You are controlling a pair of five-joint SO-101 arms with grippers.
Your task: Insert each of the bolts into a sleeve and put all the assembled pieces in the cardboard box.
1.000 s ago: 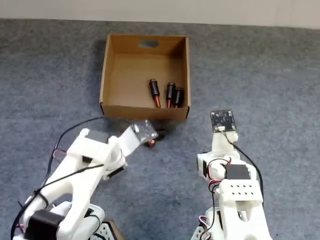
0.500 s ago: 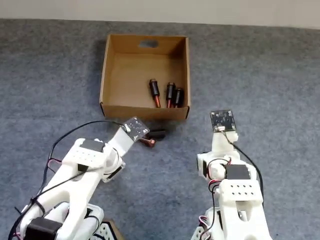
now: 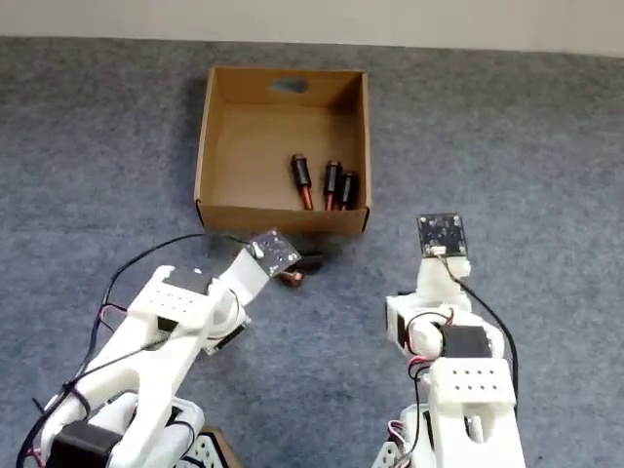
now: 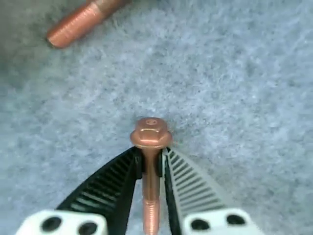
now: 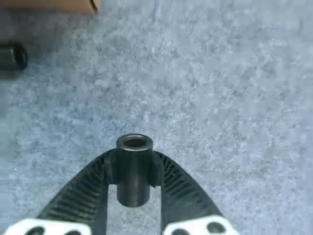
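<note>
While left gripper [image 4: 150, 155] clamps bolt [image 4: 150, 139] by shank, head past tips, right gripper [image 5: 133, 157] pinches sleeve [image 5: 133, 171], bore mouth outward. High view: left gripper left of centre, right gripper right, well apart. Both long axes run roughly up-frame toward box [image 3: 283, 216], not at each other. Likely must turn inward to mate.

The tabletop [image 3: 507, 146] is covered edge to edge in a grey, short-pile carpet. An open cardboard box [image 3: 283, 216] sits on it toward the far side. Just in front of the box's near wall a copper bolt [image 3: 291, 278] lies on its side, with a black sleeve [image 3: 310, 261] just beside it; whether the two are joined cannot be told.
</note>
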